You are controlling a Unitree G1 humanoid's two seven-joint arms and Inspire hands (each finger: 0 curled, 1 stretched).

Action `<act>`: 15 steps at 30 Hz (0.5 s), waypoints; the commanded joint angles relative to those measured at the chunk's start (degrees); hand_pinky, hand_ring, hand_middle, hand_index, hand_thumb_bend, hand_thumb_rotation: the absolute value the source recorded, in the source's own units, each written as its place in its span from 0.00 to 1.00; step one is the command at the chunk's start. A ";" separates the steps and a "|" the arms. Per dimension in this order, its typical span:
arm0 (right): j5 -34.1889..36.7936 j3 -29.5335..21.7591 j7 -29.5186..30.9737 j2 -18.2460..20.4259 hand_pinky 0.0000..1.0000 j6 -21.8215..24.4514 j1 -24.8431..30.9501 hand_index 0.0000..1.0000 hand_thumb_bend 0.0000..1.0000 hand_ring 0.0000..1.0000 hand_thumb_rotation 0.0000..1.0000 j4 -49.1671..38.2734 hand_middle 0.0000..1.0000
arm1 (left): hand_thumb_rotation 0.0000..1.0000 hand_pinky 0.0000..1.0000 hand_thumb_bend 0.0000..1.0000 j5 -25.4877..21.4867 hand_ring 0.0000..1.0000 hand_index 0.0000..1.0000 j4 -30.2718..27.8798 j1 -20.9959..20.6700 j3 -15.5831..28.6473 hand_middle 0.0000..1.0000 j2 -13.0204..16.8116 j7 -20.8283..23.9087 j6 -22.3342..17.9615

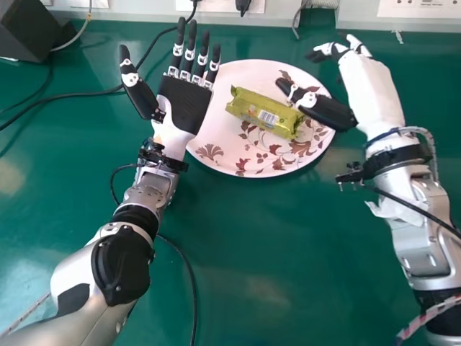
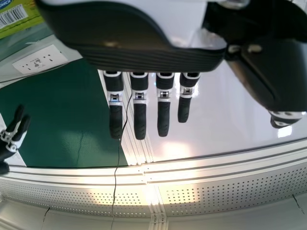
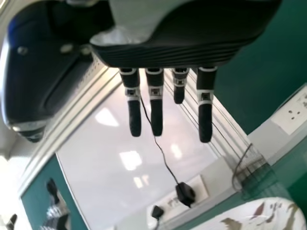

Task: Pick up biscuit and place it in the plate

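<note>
Biscuit on plate, mid-plate | left hand by left rim, right hand by right; left fingers straight, wide, right partly bent | likely light, brittle, slick wrapper; pinch long sides mid-length, softly

The head view looks from above the near side, forward and down, covering at moderate range the worktop, plate, packet and far socket strip. The left wrist view sits close to the left robot hand and faces out along its fingers toward a glossy white panel, sharing the packet with the head view. The right wrist view, equally close to the right robot hand, faces a similar white panel and shares the plate's rim with the head view.
</note>
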 commanded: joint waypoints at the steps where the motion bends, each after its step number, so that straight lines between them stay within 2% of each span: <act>1: 2.31 -1.24 0.03 0.47 0.48 -1.81 0.96 0.78 0.96 0.59 0.61 -0.22 0.79 | 0.38 0.60 0.88 0.27 0.75 0.90 0.51 0.64 0.32 0.81 0.05 0.44 -0.65; 9: 7.19 -3.23 -0.39 1.41 0.50 -5.16 1.99 0.91 0.97 0.60 0.62 0.26 0.83 | 0.38 0.63 0.90 0.20 0.75 0.88 0.59 0.57 0.29 0.80 0.08 0.11 -0.43; 15: 9.27 -4.34 0.35 1.93 0.55 -5.96 3.12 0.93 0.98 0.65 0.61 -0.98 0.85 | 0.41 0.66 0.89 -0.30 0.75 0.88 0.60 0.47 0.67 0.81 0.02 0.67 0.80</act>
